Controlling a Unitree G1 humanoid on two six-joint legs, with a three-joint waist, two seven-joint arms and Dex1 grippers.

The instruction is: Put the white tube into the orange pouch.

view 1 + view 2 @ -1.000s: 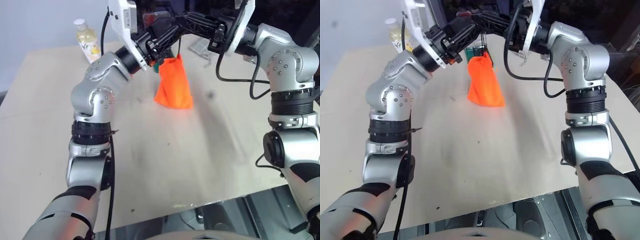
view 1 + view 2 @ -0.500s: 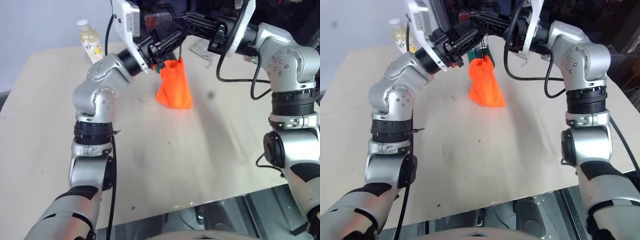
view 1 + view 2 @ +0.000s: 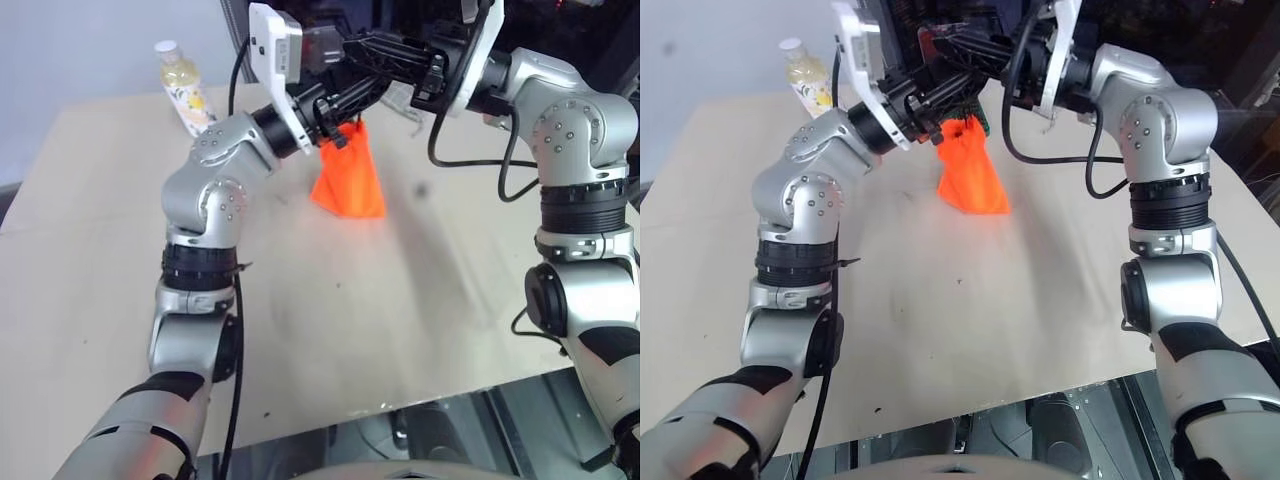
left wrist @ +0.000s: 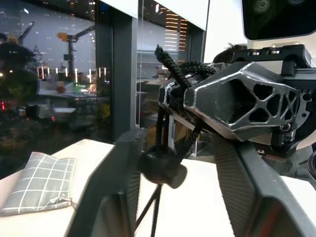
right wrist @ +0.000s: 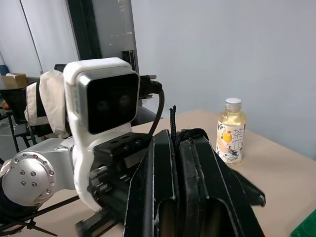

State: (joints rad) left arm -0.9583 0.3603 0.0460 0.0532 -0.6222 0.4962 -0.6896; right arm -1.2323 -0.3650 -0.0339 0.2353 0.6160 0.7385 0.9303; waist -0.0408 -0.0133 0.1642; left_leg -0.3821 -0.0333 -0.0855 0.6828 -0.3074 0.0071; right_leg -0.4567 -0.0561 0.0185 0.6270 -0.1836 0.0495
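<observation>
Left eye view: orange pouch hangs by its cord, bottom on the far surface. Right end effector is clamped on that cord (left end effector is open around its toggle).

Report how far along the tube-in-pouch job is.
Done: the orange pouch hangs bunched at its top; no tube lies on the table, so it may be inside. In hand: right gripper pinches the drawstring cord; left gripper at the cord's stopper. Left: cinching, releasing.

Tan table, bottle, checked pouch
</observation>
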